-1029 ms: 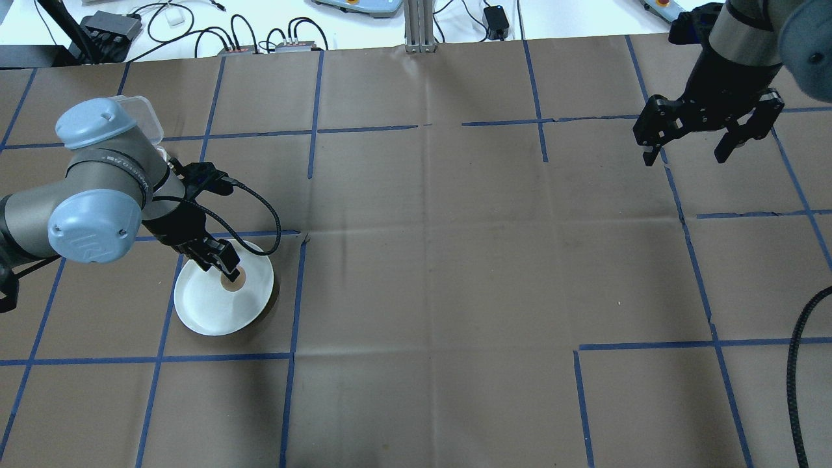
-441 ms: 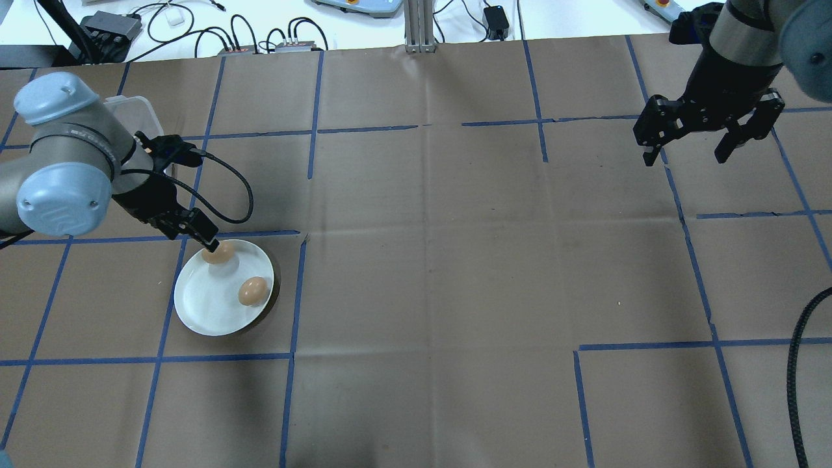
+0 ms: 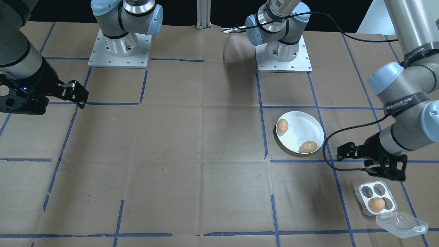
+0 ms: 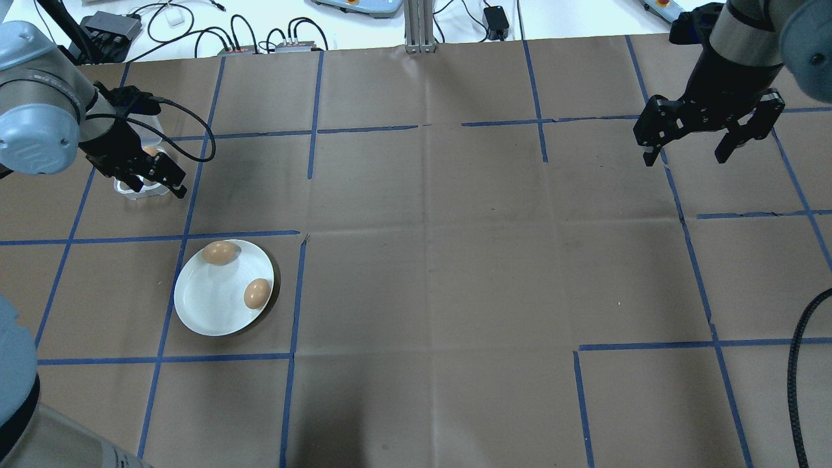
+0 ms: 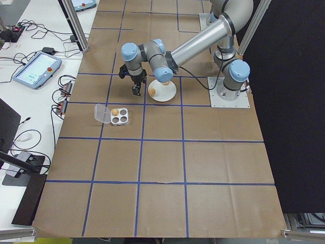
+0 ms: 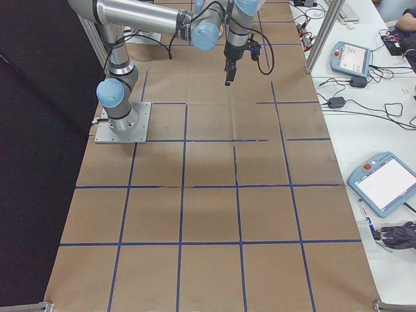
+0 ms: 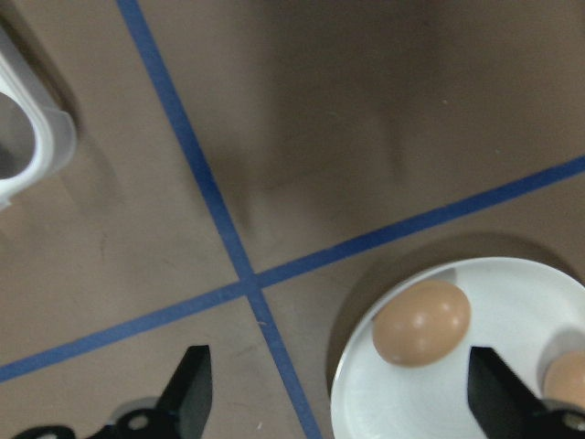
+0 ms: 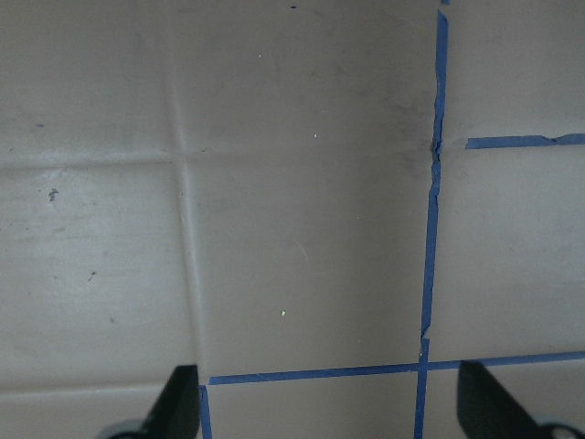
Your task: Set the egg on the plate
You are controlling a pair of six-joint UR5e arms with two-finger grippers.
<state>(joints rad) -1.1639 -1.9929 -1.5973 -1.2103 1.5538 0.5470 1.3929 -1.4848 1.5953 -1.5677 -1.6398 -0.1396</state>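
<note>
I log, overhead view, left to right: left gripper (image 4: 158, 180) spread wide, empty, over egg tray (image 4: 138, 188). Plate (image 4: 211, 305) near it: two eggs, far egg (image 4: 218, 252), right egg (image 4: 257, 292), both clear of fingers. Right gripper (image 4: 703, 144) parted, empty, far right.

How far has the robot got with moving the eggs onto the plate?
Two eggs already lie on the plate. One egg is left in the open egg tray. The left gripper is open and empty, between plate and tray, so nothing is in hand. The right gripper hangs open far off.
</note>
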